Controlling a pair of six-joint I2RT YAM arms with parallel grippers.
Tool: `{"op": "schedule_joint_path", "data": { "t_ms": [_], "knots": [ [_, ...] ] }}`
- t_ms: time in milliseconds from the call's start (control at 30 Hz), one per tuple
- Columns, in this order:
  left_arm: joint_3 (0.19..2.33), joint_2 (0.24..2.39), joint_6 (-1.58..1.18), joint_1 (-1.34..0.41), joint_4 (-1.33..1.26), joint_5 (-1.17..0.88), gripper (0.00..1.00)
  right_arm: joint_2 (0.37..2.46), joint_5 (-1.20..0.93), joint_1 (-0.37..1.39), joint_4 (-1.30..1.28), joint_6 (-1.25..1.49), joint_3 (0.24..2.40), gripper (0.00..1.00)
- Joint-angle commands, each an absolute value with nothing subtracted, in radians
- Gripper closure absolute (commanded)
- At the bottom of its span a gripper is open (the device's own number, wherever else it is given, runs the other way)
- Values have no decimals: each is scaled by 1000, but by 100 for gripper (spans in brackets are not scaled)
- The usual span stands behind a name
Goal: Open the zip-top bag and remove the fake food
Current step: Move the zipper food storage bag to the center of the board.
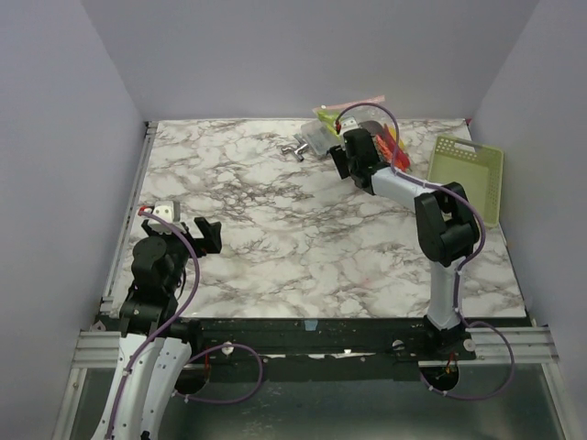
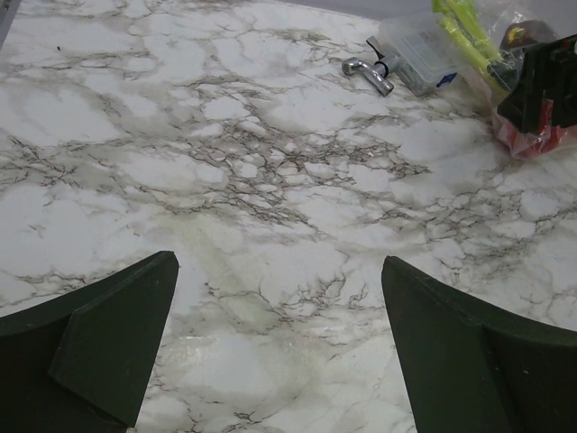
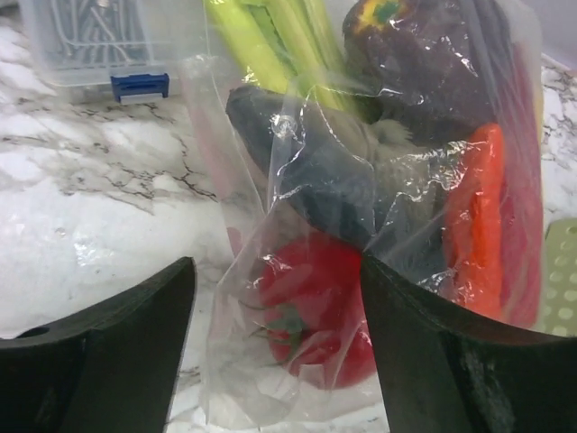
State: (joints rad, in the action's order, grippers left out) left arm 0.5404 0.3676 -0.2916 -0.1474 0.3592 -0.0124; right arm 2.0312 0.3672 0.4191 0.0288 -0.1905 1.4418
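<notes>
The zip-top bag [image 1: 359,115] lies at the back of the table, clear and crinkly, with its pink strip toward the wall. Through the plastic [image 3: 270,180] the fake food shows: a red tomato [image 3: 315,307], an orange piece [image 3: 478,216], a dark purple piece [image 3: 424,54] and green stalks [image 3: 270,45]. My right gripper [image 3: 275,262] is open, its jaws on either side of the bag's near end with the tomato between them; the right finger touches the plastic, the left one stands apart. By the front left of the table my left gripper [image 2: 279,257] hangs open over bare marble.
A small clear box [image 1: 318,139] with a blue latch [image 3: 140,86] sits just left of the bag. A metal fitting [image 1: 295,148] lies beside it. A light green basket [image 1: 468,174] stands at the right edge. A small pale block [image 1: 165,211] is part of the left arm.
</notes>
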Motion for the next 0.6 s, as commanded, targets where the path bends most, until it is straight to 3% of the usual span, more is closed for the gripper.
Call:
{"op": "schedule_joint_path", "data": {
  "t_ms": [0,167,567],
  "knots": [
    [559,369,-281,-140,339,-27,2,2098,472,422,85,-228,1499,35],
    [559,370,-281,-138,339,-28,1,2096,485,421,110,-241,1485,66],
    [560,361,-284,-139,338,-38,1,2039,429,418,105,-212,1450,94]
  ]
}}
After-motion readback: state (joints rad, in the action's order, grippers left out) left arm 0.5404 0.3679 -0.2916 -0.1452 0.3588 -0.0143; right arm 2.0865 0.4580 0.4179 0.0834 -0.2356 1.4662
